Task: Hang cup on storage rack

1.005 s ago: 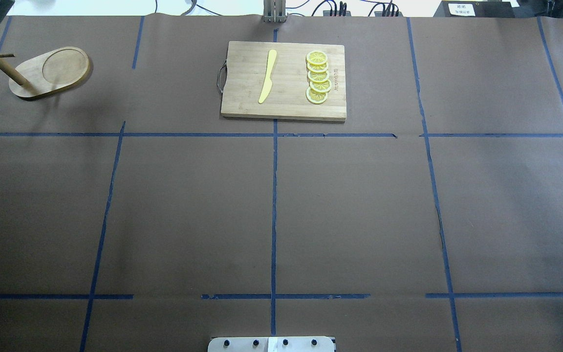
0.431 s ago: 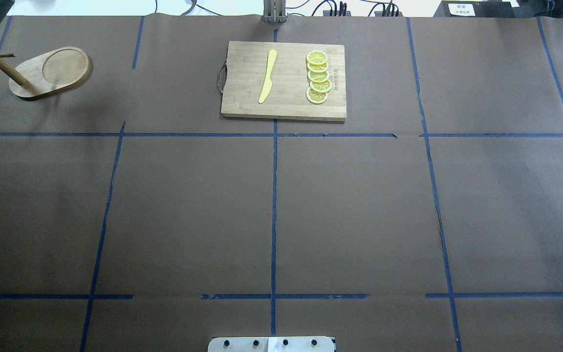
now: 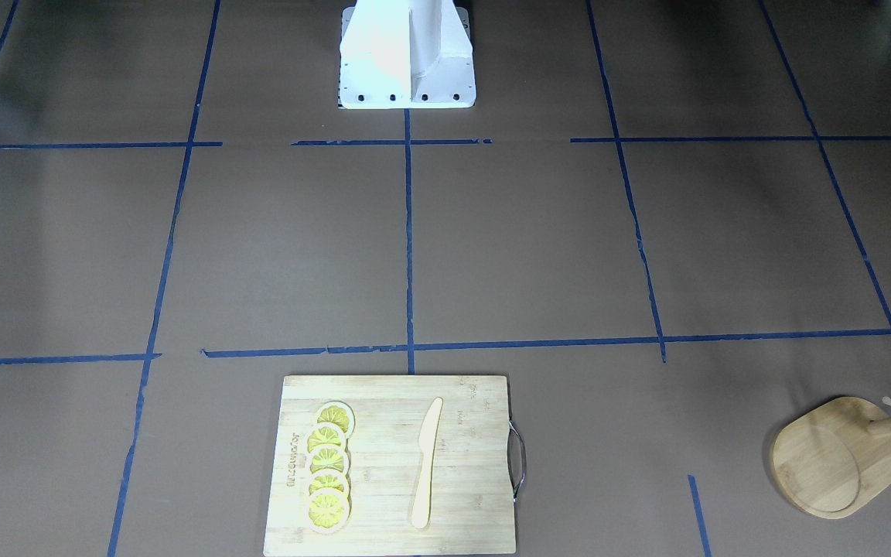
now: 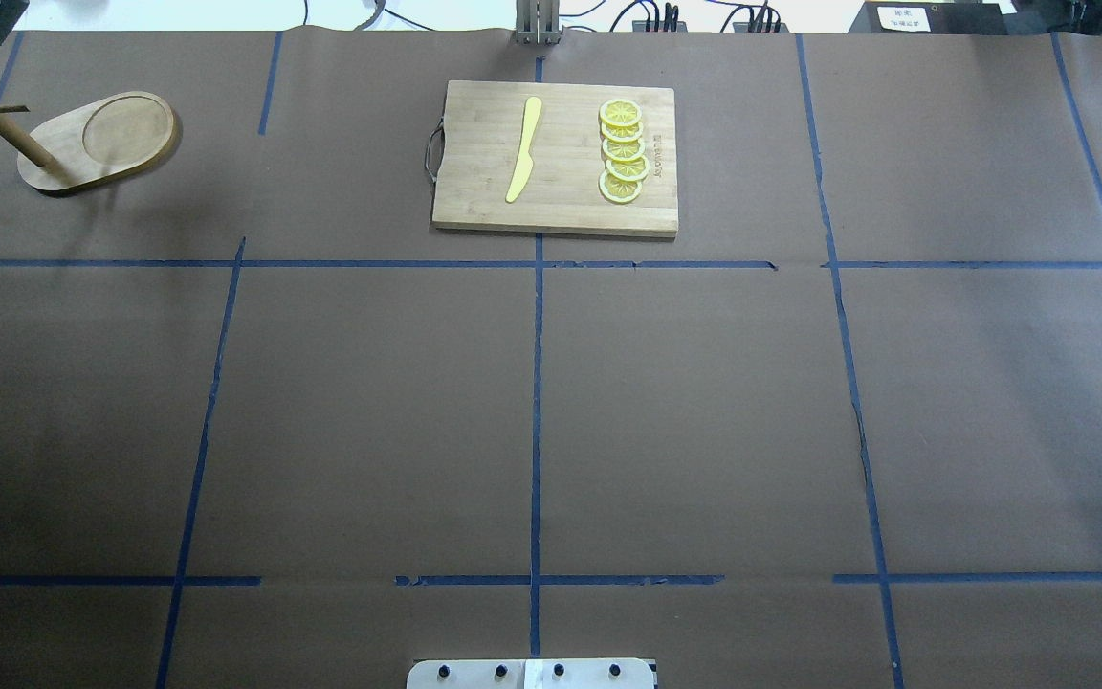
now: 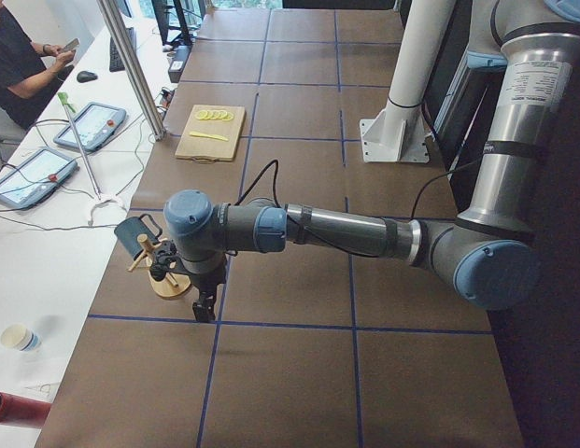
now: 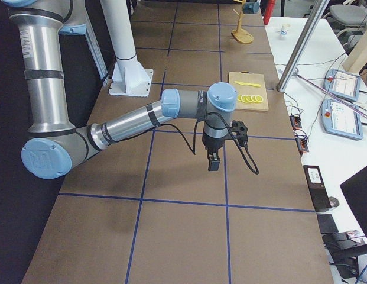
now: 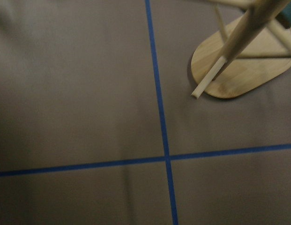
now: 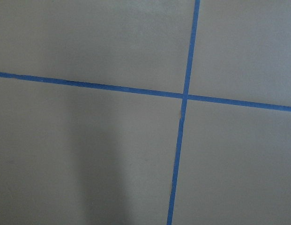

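We are seeing the cup (image 5: 133,231) hanging among the upper pegs of the storage rack (image 4: 97,144) at the table's (image 4: 704,383) far left corner. Our left gripper (image 5: 205,306) is hovering near its base and our right gripper (image 6: 213,163) over bare paper; we cannot tell whether either pincer is apart or together.

Table (image 4: 704,402) brown, blue tape grid (image 4: 537,383). Storage rack (image 4: 125,129) light bamboo. Cup (image 5: 134,231) dark grey-blue. Lemon slices (image 4: 623,151) yellow; knife (image 4: 523,150) pale yellow.

Robotics lab: brown-papered table (image 4: 704,402) with blue tape grid (image 4: 536,383), teach pendants (image 5: 89,126) and cables (image 4: 671,16) alongside.
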